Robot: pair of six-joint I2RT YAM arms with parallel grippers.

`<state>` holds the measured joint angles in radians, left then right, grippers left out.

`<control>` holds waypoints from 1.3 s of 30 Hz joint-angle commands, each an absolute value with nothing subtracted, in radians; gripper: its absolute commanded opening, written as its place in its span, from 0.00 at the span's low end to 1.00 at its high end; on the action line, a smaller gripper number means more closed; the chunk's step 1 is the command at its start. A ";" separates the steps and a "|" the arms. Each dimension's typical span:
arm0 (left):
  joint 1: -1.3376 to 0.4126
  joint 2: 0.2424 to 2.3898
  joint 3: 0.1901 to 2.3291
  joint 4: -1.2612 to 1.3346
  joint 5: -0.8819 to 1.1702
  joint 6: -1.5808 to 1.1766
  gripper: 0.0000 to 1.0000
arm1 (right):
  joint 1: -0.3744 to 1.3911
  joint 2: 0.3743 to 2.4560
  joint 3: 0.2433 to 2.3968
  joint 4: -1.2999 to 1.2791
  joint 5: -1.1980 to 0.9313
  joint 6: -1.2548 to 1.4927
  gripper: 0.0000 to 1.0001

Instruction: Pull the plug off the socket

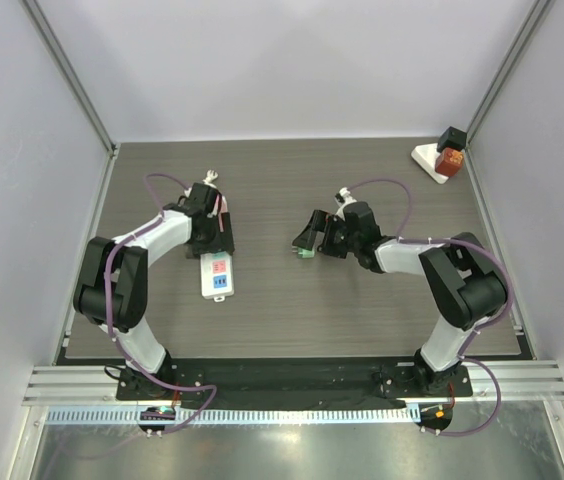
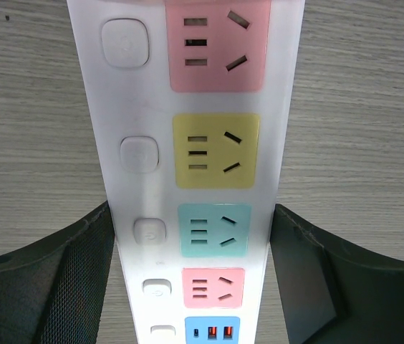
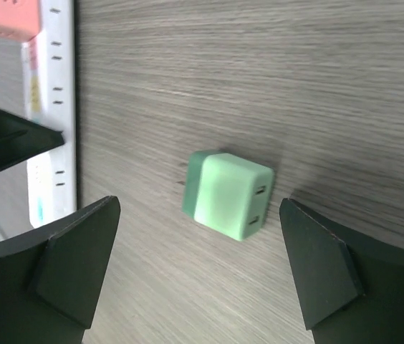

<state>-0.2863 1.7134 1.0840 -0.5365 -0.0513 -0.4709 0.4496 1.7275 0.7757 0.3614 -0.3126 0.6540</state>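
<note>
The right claw (image 3: 198,203) stands wide open and holds nothing. The green plug (image 3: 227,195) lies on its side on the worktop (image 3: 295,86), directly between the two fingers and clear of both. It is free of any socket, so the pull itself looks done and the risks lie in the retreat. If this claw slides sideways before it rises, one finger would likely catch the small, light plug and skid or tumble it across the smooth wood grain. Closing again by mistake would pick it back up.

Past one finger of the same claw, a little further off, is the white edge of the power strip (image 2: 195,172). A swing that way could knock the strip or clip the other arm.

The left claw (image 2: 191,211) straddles that strip, with a finger against each long side as far as the wrist view shows. It looks like a bracing grip on the strip's body. Every socket visible ahead of it, pink, yellow, teal and pink, is empty, and so is the blue USB panel at the strip's end. If this claw lifts or twists before letting go, the strip would go with it. It could then slew round on the worktop, perhaps into the loose plug.

Far beyond the right claw, in the worktop's corner, sits a white block (image 1: 429,157) carrying red and black pieces. It is well apart from all this.
</note>
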 commanded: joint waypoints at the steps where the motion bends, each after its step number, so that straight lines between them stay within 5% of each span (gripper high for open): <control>1: -0.279 1.707 1.118 -0.551 -0.040 -0.471 0.00 | 0.445 1.674 0.776 0.308 -0.230 0.591 1.00; 2: -0.279 1.704 1.117 -0.552 -0.040 -0.471 0.00 | 0.445 1.658 0.770 0.310 -0.216 0.583 1.00; 8: -0.294 1.609 1.075 -0.520 -0.064 -0.456 0.58 | 0.445 1.657 0.767 0.321 -0.238 0.586 1.00; 11: -0.324 1.563 1.063 -0.514 -0.116 -0.434 0.73 | 0.445 1.663 0.769 0.325 -0.245 0.586 1.00; 26: -0.356 1.583 1.078 -0.535 -0.143 -0.420 0.97 | 0.446 1.692 0.779 0.337 -0.285 0.592 1.00; 39: -0.295 1.555 1.297 -0.615 -0.137 -0.452 0.92 | 0.523 1.614 0.847 0.178 -0.108 0.471 0.98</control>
